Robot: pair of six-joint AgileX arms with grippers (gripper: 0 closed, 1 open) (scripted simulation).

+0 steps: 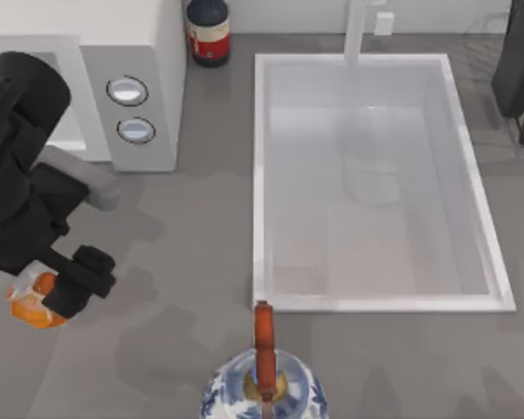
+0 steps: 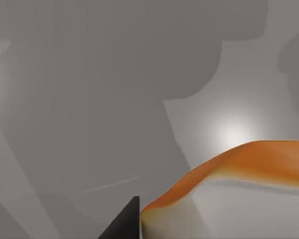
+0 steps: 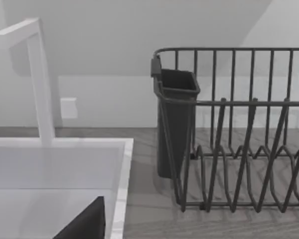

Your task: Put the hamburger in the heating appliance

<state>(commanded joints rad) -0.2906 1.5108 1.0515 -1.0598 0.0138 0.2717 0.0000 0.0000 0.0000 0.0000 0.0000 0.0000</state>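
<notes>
At the lower left of the top view, the left gripper [image 1: 57,292] is at the hamburger [image 1: 33,304], over the grey table [image 1: 175,262] near the left edge. The black fingers cover the bun's right side, and orange and whitish parts show beside them. Whether the fingers are clamped on it or merely around it cannot be told. In the left wrist view the hamburger [image 2: 239,189] looms close, with an orange rim over a pale side, and a dark fingertip [image 2: 123,224] is just beside it. The microwave [image 1: 131,61] stands at the upper left of the top view, well apart from the bun, with two round knobs [image 1: 127,91] on its side panel. A dark bottle [image 1: 208,30] stands just right of it. The sink [image 1: 375,183] fills the middle and right, and a kettle [image 1: 264,384] with an orange-red handle sits at the bottom centre. The right wrist view shows a dark dish rack [image 3: 239,134] next to the sink [image 3: 55,169].
</notes>
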